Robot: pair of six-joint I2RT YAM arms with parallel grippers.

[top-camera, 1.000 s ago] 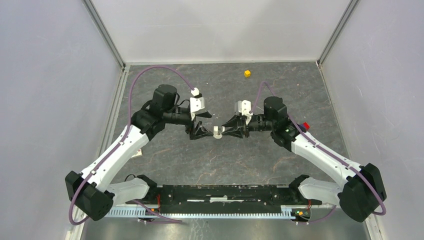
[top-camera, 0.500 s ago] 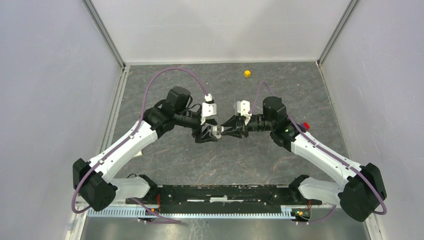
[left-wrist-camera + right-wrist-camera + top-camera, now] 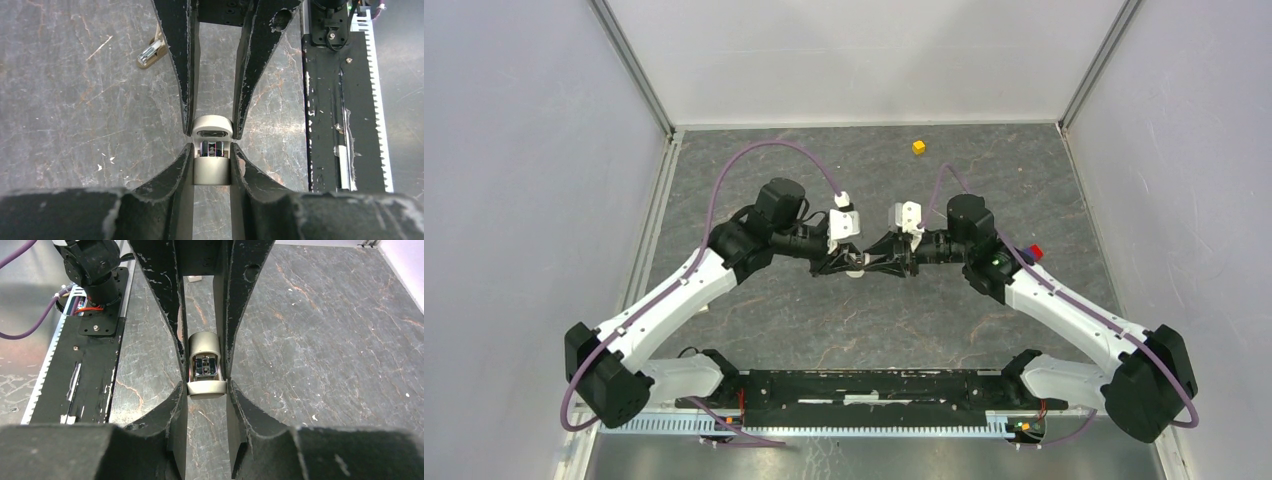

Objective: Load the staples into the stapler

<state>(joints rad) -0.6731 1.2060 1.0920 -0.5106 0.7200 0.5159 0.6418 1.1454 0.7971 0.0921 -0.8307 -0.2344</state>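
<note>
1. Two arms meet over the middle of the counter (image 3: 754, 160). On the left, the left jaws are clamped on the near end of the stapler (image 3: 212, 172), pressing its flat sides.
2. Midway between the arms, the stapler is gripped from both ends and seems to be lifted clear of the counter. It looks small, light and hard. Its smooth plastic sides could slip, and its hinge could let the two halves swing. The flat sides near each end look like the best hold, since that leaves the metal channel free.
3. On the right, the right jaws are clamped on the other, wider end.
4. Only the left wrist view shows a tiny silvery block with a tan rim, probably the staples (image 3: 151, 50). It lies on the counter beyond the right jaws, well apart from the stapler. I cannot find it in the top view.
5. Only the top view shows both arms whole and a yellow cube (image 3: 918, 147) near the far wall.
6. From the right wrist, the channel is seen from the opposite end, too dark to tell whether anything sits inside.
</note>
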